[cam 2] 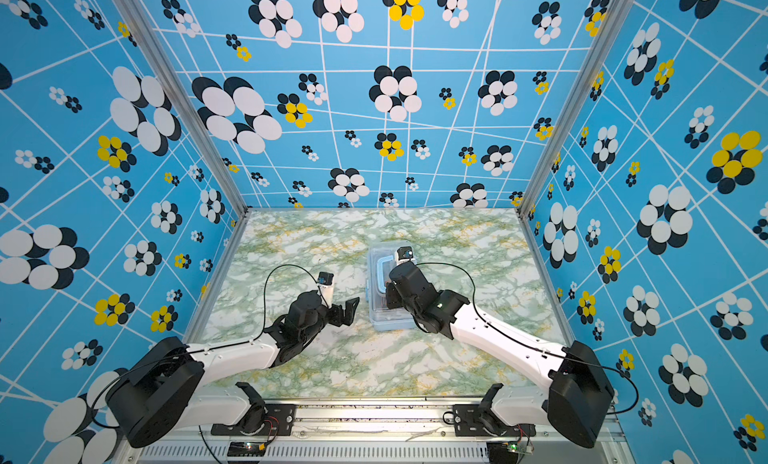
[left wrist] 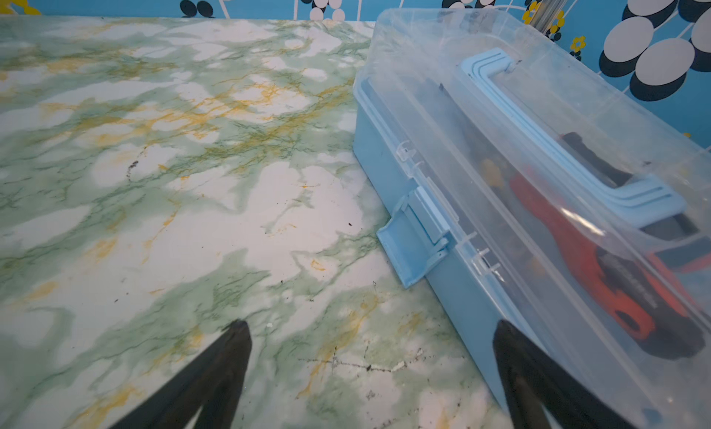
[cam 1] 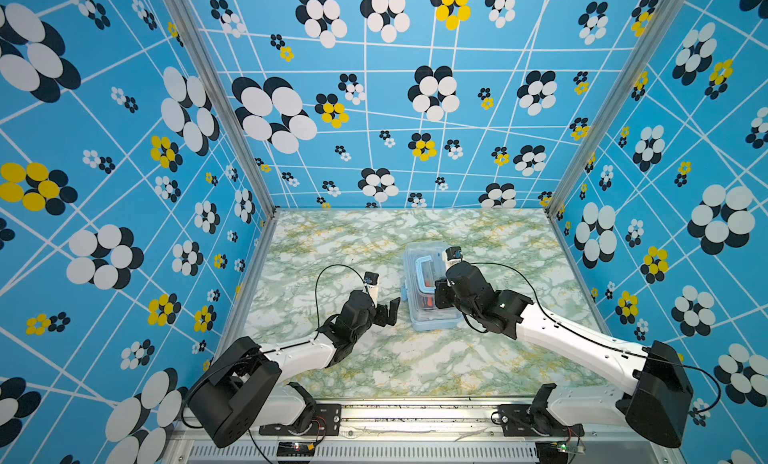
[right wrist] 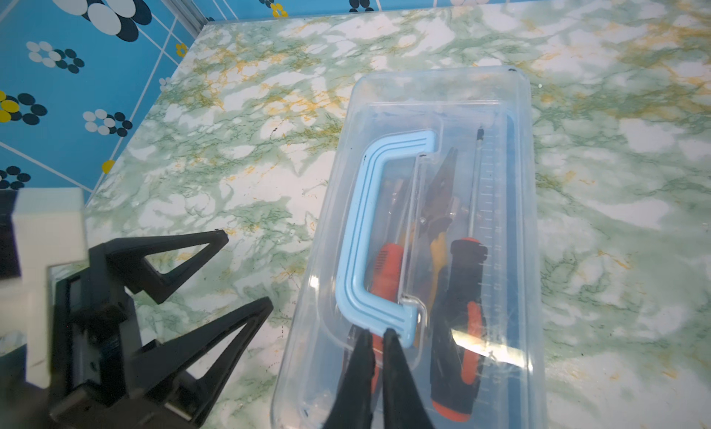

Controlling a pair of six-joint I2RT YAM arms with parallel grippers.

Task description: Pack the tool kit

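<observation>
Marbled green table [cam 1: 332, 241] is stretching out under both my arms. Blue flower-print walls [cam 1: 124, 150] are boxing in 3 sides.

My left pincer [left wrist: 369, 327] is hanging spread wide just above the table, with only marble showing between its fingers. The tool kit [left wrist: 384, 146] is sitting just beside the finger nearer my right arm, long side toward it. Its blue latch [left wrist: 411, 242] is sticking out from the wall ahead of the tips.

My right pincer [right wrist: 377, 333] is reaching over the kit from above, jaws drawn narrow, almost together. The tips are sitting on the clear lid [right wrist: 511, 215] at the near end of the blue handle [right wrist: 356, 231], which is lying flat. I cannot tell whether they are nipping anything.

The lid is standing between this pincer and everything inside. Under it, ahead of the tips, 2 orange-black screwdrivers [right wrist: 461, 300] and yellow-handled pliers [right wrist: 440, 200] are lying lengthwise.
</observation>
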